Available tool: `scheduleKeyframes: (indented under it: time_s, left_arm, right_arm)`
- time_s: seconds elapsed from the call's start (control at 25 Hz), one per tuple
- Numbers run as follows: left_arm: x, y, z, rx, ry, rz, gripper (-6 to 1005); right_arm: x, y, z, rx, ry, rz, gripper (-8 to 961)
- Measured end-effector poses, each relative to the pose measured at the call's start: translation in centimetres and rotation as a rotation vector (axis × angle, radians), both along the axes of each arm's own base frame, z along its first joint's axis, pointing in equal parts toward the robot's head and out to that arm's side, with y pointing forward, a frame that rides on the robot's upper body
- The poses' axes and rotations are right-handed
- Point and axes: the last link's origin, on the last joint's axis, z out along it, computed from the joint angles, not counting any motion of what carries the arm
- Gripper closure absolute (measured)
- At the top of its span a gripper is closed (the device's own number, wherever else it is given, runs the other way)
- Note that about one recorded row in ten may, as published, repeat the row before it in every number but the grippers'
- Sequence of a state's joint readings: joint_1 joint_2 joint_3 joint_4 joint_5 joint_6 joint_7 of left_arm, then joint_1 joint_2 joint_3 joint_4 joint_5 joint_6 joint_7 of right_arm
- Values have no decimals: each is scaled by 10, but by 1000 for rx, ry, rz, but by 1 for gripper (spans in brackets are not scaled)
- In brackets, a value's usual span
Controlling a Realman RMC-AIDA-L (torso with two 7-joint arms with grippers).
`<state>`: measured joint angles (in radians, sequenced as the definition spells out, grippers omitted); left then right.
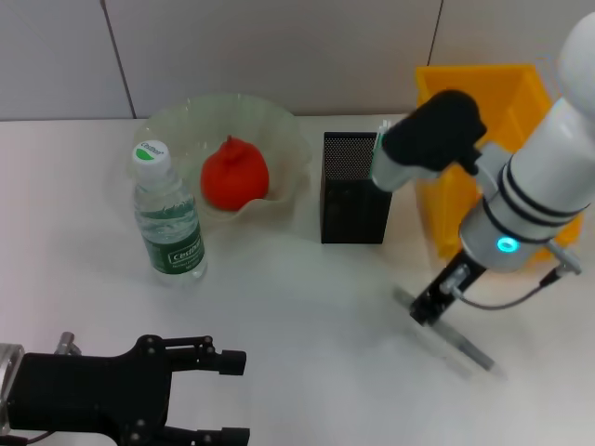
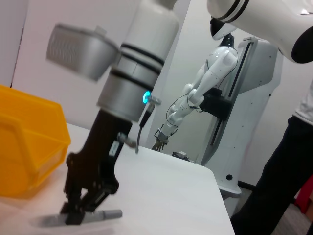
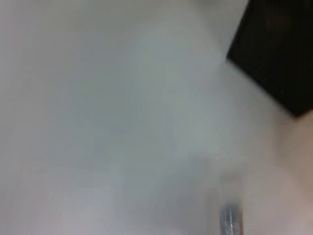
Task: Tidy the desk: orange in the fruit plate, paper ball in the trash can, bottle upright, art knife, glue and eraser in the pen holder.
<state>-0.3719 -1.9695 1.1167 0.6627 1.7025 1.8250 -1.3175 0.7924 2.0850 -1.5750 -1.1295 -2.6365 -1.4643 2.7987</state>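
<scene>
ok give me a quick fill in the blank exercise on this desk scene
1. The orange lies in the fruit ____.
2. The bottle stands ____ on the desk.
3. The right gripper is down at the grey art ____.
4. The pen holder stands beside the yellow ____.

Missing words: plate; upright; knife; bin

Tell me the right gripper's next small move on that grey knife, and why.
Probably lift. The right gripper is just above the table with its fingers around the art knife, which is gripped and moving. The pen holder stands open-topped beside it, so a short lift clears the way there. The left gripper waits open at the near edge.
</scene>
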Motion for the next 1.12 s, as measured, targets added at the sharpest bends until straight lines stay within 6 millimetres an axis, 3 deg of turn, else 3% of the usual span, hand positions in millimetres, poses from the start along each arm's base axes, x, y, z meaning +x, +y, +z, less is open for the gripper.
scheduleKeyframes:
  time_s: [0.44,0.68,0.92,1.12]
  left_arm:
    - [-1,1,2,12,-6,7,172]
    - [0,1,2,12,-6,5,172]
    - [1,0,0,9,-10,6,172]
    - [1,0,2,13,-18,8,172]
  right_arm:
    - [-63,3,63,268,224,318,820]
    - [-74,17,68,387,325,464,821]
    - [-65,35,62,461,350,494,821]
    - [-56,44,46,473,357,519,821]
